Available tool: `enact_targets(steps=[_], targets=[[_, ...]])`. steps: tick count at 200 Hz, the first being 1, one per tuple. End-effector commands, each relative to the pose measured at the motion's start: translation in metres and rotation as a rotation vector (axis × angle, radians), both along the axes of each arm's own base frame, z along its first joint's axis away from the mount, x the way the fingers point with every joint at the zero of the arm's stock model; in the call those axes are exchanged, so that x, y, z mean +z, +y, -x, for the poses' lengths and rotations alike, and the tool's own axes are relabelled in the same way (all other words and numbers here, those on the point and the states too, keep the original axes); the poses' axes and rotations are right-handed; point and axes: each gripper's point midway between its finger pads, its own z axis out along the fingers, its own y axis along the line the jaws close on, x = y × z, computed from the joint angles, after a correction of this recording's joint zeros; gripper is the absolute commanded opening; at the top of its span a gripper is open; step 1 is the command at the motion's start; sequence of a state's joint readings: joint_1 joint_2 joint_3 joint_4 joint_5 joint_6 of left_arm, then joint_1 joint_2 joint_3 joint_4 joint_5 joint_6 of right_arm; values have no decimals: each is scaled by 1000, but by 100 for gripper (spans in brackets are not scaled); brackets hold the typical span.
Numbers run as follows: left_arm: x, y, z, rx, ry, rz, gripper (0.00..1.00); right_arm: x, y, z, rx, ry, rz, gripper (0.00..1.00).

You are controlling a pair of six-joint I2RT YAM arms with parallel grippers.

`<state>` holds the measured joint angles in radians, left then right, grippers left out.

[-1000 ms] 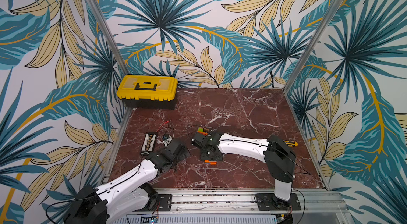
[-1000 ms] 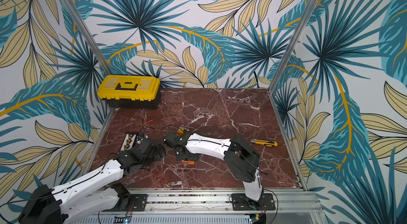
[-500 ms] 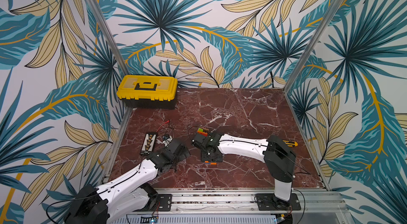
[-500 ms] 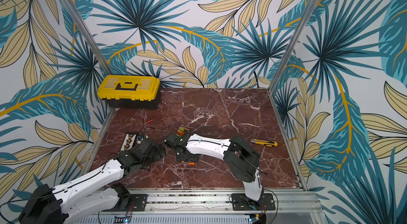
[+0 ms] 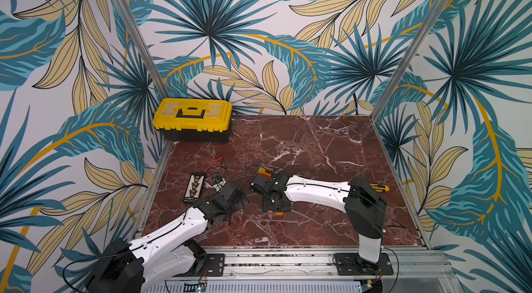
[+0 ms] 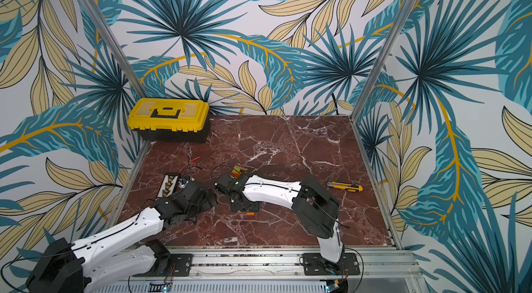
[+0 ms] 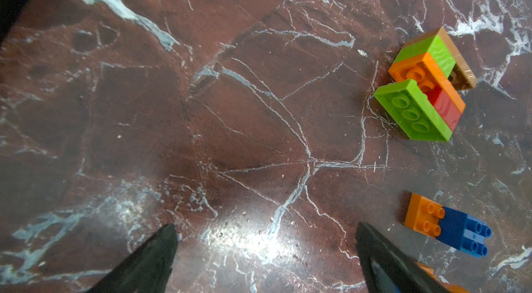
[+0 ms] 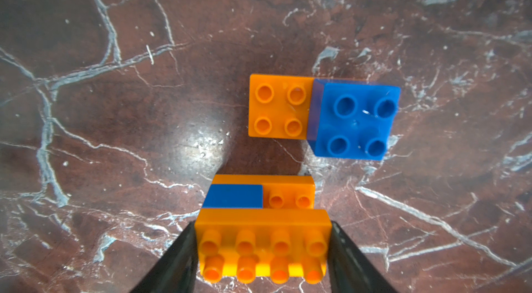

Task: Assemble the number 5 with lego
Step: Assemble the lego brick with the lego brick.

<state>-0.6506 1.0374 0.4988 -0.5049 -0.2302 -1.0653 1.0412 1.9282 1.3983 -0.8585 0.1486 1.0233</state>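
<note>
So the right jaws were clamped on the two short ends of the long orange brick topping the orange and blue striped cluster, low centre of the right wrist view. Just past it, apart from it, an orange square brick sat butted against a blue square brick.

The left jaws stood wide with nothing between them, over bare marble tabletop. The green, orange, red and tan cluster lay at that view's right edge, well clear of them.

In both top views the yellow toolbox hugged the tabletop's far left corner. The yellow utility knife lay near the right edge, and the far middle was open. The yellow marks on the black strip were too small to read.
</note>
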Motion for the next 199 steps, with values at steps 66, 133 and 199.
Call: enact_targets(steps=[66, 133, 199], targets=[[7, -5, -6, -8, -13, 14, 100, -30, -26, 14, 14, 77, 143, 60], [8, -5, -7, -11, -14, 14, 100, -26, -21, 12, 19, 69, 116, 61], [11, -9, -10, -33, -31, 20, 100, -21, -16, 10, 24, 57, 85, 64]])
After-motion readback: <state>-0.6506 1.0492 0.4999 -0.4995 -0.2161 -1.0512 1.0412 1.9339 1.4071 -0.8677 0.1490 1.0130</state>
